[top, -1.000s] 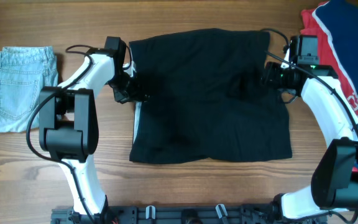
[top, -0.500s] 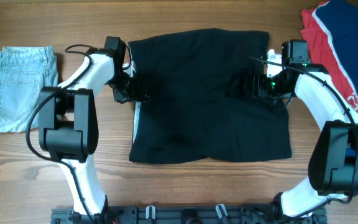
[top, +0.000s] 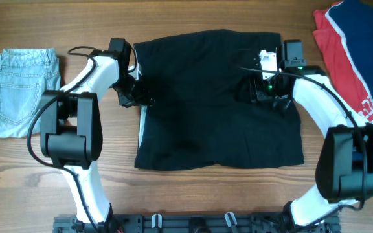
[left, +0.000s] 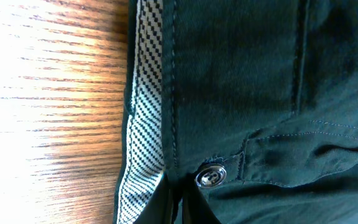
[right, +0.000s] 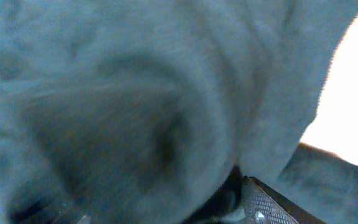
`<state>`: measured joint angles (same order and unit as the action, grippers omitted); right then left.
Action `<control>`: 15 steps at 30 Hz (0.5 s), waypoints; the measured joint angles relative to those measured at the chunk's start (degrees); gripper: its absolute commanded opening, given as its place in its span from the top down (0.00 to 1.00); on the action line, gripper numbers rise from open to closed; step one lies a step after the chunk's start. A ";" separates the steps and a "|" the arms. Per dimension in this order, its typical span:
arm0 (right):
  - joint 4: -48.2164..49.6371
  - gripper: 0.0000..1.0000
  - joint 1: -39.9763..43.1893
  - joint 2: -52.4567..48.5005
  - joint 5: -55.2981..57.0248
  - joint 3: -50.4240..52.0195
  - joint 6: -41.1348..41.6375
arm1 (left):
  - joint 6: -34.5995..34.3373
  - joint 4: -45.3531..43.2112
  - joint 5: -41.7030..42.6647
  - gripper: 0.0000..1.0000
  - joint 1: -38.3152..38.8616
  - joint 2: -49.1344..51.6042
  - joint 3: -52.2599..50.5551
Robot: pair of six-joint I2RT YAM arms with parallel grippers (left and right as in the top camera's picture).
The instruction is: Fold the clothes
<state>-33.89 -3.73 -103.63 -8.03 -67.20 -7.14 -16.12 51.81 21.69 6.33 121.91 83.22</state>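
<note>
Black shorts point(top: 219, 103) lie spread in the middle of the table. My left gripper point(top: 136, 97) is shut on their left waistband edge; the left wrist view shows the fingers point(left: 178, 202) pinching the band beside its checked white lining point(left: 145, 130) and a metal button point(left: 211, 177). My right gripper point(top: 259, 90) is over the upper right part of the shorts, open at a fold of the black cloth. The right wrist view is filled with blurred dark cloth point(right: 135, 106) against one textured finger pad point(right: 272, 202).
Folded light blue denim shorts point(top: 19, 90) lie at the far left. A red and navy garment point(top: 355, 52) lies at the far right, near the right arm. Bare wooden tabletop point(top: 193, 188) lies in front of the shorts.
My right gripper has moved left from the shorts' right edge, open. The left gripper has stayed in place.
</note>
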 measured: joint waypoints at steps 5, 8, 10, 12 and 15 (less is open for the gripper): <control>2.54 0.96 0.00 -4.24 10.03 0.00 4.24 | 0.00 -0.04 0.00 0.96 0.00 0.00 0.00; 1.31 0.96 0.22 -4.90 24.17 0.00 12.46 | 0.00 -0.04 0.00 0.96 0.00 0.00 0.00; 0.48 0.88 0.98 -4.44 30.32 -0.02 16.70 | 0.00 -0.11 0.02 0.96 0.00 0.00 0.00; 1.22 0.77 1.05 -2.43 34.07 -0.15 18.99 | 0.00 -0.50 0.42 0.96 0.13 0.00 0.00; 4.79 0.70 3.23 1.66 38.58 -1.36 20.79 | 0.00 -0.52 0.44 0.96 0.13 0.00 0.00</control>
<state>-29.10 -0.49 -101.97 30.55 -68.55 13.65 -16.12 51.29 22.13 6.46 121.91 83.22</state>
